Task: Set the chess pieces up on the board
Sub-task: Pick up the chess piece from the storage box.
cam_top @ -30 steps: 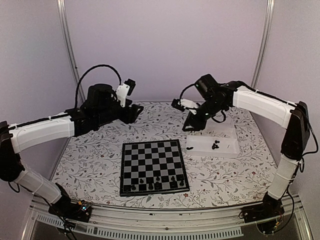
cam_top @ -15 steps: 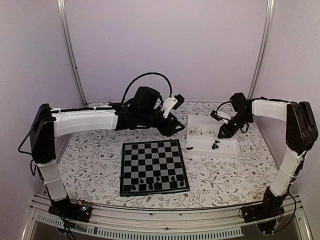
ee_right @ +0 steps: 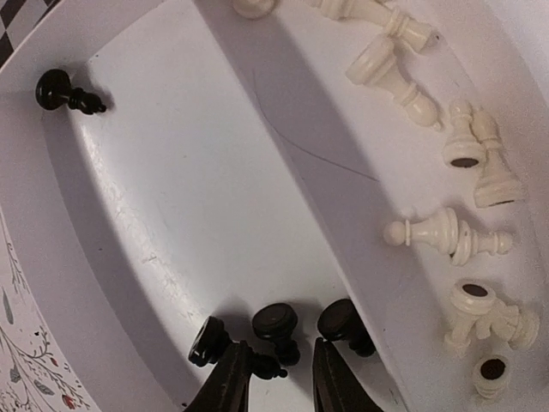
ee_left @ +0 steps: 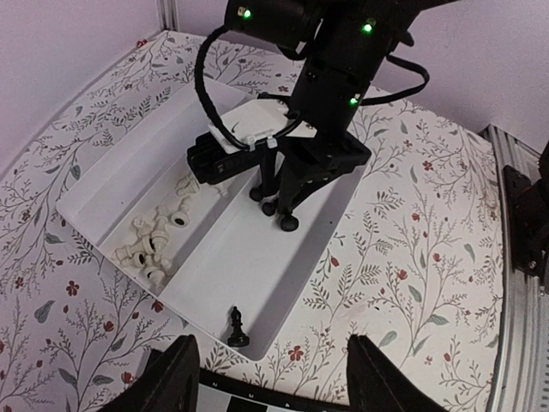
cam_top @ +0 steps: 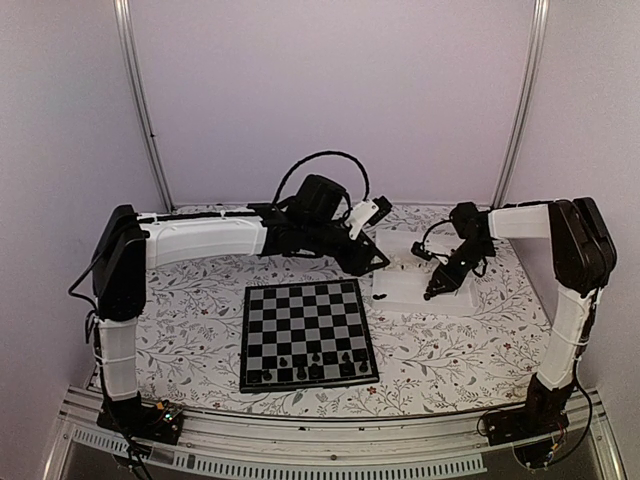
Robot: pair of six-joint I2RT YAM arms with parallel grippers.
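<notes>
The black-and-grey board (cam_top: 308,333) lies mid-table with several black chess pieces (cam_top: 315,365) on its near rows. My right gripper (cam_top: 435,288) is down in the white tray (cam_top: 455,298). In the right wrist view it (ee_right: 279,386) is narrowly open, its tips straddling the middle of three lying black pieces (ee_right: 274,322). A lone black piece (ee_right: 60,92) lies at the tray's near corner and also shows in the left wrist view (ee_left: 237,328). My left gripper (ee_left: 274,386) is open and empty, hovering over the gap between board and tray.
The tray's far compartment holds several white pieces (ee_right: 446,232), also seen in the left wrist view (ee_left: 154,245). The two arms are close together over the tray (ee_left: 111,184). Floral tablecloth (cam_top: 450,350) surrounds the board. Walls enclose the back and sides.
My left arm swung from left of centre across to the tray's left edge. My right gripper moved right and dropped into the tray onto the three black pieces.
</notes>
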